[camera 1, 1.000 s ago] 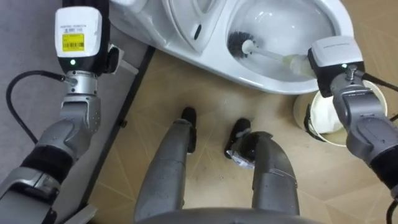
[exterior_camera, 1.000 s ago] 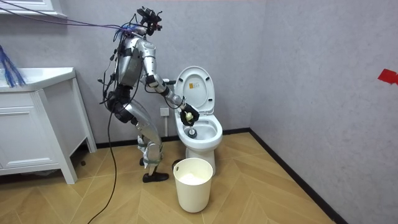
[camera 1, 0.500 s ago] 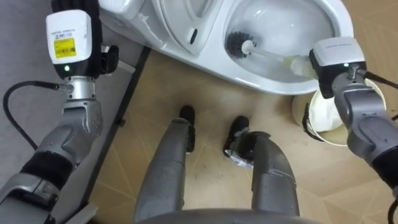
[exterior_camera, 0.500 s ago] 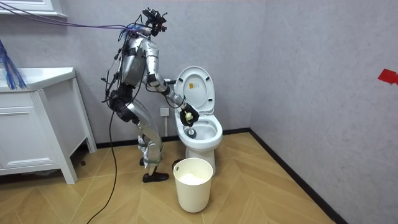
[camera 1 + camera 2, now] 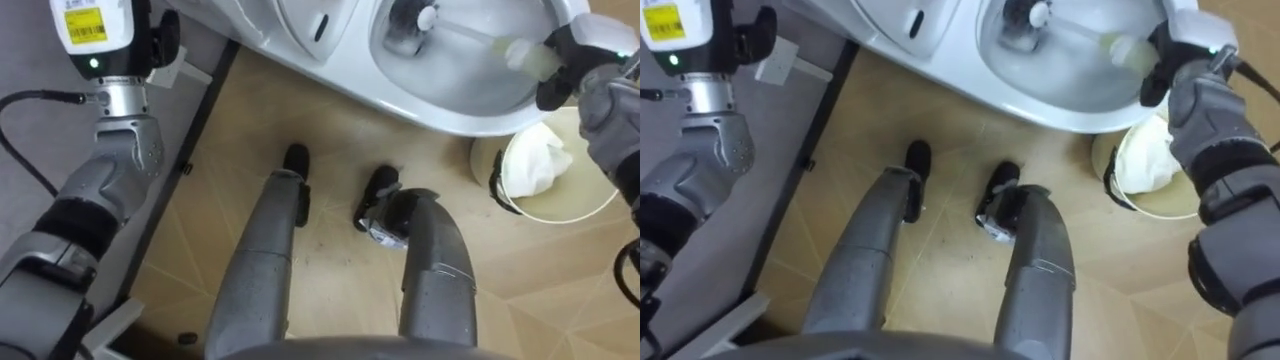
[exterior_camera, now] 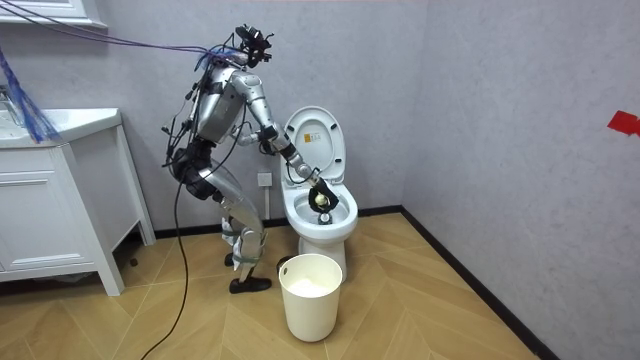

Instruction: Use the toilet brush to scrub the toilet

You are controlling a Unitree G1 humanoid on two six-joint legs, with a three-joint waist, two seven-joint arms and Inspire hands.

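Left eye view: right hand (image 5: 572, 72) clamped round the grip end of the toilet brush (image 5: 470, 38), bristle head down inside the toilet bowl (image 5: 430, 112), white bin (image 5: 590, 208) just beside it.

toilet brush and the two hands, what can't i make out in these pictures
- White-handled toilet brush: dark bristle head cut by the left eye view's top edge; contact with the white toilet bowl unclear.
- Left hand: fingers cut by that edge.
- Right hand: fingers curl round the handle, hiding its end.
- Round white bin: right arm covers part; the white crumple inside is unidentifiable.
- Room view: brush too small.
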